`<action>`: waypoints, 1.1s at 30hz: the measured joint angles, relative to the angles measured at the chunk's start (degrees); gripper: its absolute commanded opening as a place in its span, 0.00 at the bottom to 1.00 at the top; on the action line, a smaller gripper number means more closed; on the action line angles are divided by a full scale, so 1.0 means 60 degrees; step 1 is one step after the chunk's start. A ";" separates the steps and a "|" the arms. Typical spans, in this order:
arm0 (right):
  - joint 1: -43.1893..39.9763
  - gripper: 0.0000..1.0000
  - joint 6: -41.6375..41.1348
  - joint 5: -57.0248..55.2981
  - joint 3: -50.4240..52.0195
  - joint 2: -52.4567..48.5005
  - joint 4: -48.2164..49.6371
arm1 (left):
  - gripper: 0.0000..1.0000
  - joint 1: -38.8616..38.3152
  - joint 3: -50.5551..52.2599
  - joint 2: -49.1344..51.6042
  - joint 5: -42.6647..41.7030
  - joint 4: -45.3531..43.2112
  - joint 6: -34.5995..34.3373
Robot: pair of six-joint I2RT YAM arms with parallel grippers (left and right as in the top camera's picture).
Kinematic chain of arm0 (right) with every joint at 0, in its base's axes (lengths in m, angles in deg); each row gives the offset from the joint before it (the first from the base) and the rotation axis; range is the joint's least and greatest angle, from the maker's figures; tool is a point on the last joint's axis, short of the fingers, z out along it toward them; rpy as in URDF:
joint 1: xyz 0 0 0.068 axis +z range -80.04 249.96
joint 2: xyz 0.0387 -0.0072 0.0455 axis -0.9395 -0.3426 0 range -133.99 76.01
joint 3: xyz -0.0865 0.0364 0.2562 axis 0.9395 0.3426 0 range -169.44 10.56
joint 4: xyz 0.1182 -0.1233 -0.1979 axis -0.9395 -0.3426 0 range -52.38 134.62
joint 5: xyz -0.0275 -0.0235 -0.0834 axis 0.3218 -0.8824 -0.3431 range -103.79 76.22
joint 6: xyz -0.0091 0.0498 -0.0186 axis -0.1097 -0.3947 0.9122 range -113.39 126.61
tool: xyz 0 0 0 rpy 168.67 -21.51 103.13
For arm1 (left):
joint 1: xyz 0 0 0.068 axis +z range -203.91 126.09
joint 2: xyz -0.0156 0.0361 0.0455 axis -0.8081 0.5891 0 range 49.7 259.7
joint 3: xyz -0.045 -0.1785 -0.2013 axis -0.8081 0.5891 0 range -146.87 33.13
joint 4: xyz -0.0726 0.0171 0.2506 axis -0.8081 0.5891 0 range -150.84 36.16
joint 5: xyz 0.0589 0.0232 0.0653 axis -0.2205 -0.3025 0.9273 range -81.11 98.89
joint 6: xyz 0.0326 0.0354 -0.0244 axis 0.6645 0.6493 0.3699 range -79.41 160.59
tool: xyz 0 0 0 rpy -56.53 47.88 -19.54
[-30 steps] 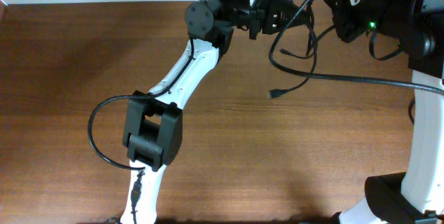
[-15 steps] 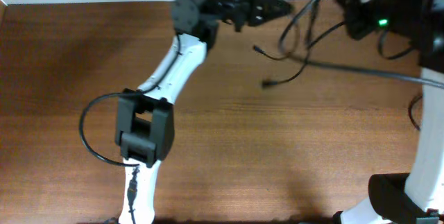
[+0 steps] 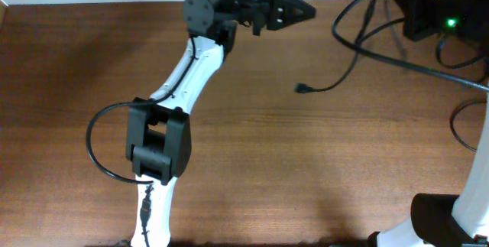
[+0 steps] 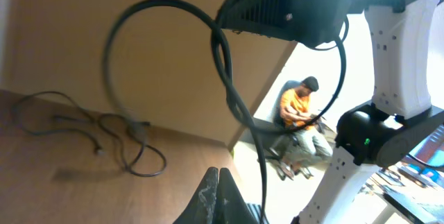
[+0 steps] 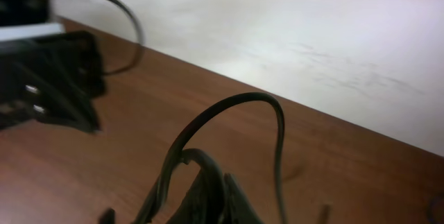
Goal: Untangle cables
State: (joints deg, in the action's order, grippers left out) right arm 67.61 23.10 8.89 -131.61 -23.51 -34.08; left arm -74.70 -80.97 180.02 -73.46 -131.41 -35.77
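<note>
The brown wooden desk (image 3: 306, 170) stands by a white wall. The left claw (image 3: 308, 10) is near the back edge, pinched together with nothing in it. The right claw (image 5: 208, 195) is clamped on the cables (image 3: 330, 88). They loop down from it at the back right. One plug end sticks out over the desk, apart from the left claw.

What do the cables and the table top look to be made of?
cables: thin black cords, probably rubber or plastic sheathing with a matte finish; they curve and droop freely. table: wood or wood-look laminate, reddish brown with streaked grain and a slight sheen. Which of the two cannot be told.
</note>
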 measured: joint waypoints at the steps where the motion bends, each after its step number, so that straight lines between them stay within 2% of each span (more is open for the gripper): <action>1: 0.0127 0.04 0.0004 0.0029 0.0000 0.0000 -0.0058 | 0.00 -0.0076 0.0000 0.0000 0.0000 0.0000 -0.0004; 10: 0.0678 0.04 -0.0062 0.0058 0.0168 -0.0106 -0.0310 | 0.00 0.0106 0.0000 0.0000 -0.0029 0.0000 -0.0004; 19: 0.0678 0.04 -0.1308 -0.0011 0.0423 -0.0984 -0.0291 | 0.00 0.0102 0.0000 0.0000 -0.0025 0.0000 0.0000; 23: 0.0696 0.04 -0.3413 -0.1042 0.0423 -0.0994 -0.0058 | 0.00 0.0102 0.0000 0.0000 -0.0029 0.0000 0.0000; 29: 0.0696 0.04 -0.9584 -0.4455 0.0423 -0.0994 -0.0929 | 0.00 0.0095 0.0000 0.0000 -0.0029 0.0000 -0.0004; 32: 0.0696 0.04 -1.1897 -0.5176 0.0423 -0.0994 -0.1126 | 0.00 0.0095 0.0000 0.0000 -0.0029 0.0000 -0.0055; 33: 0.0696 0.04 -1.2291 -0.5286 0.0423 -0.0994 -0.1126 | 0.00 0.0087 0.0000 0.0000 -0.0025 -0.0004 -0.0117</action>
State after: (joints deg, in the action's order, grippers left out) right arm 71.79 -50.64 -22.82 -129.07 -29.48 -40.83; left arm -74.18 -80.97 180.02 -73.61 -131.43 -36.47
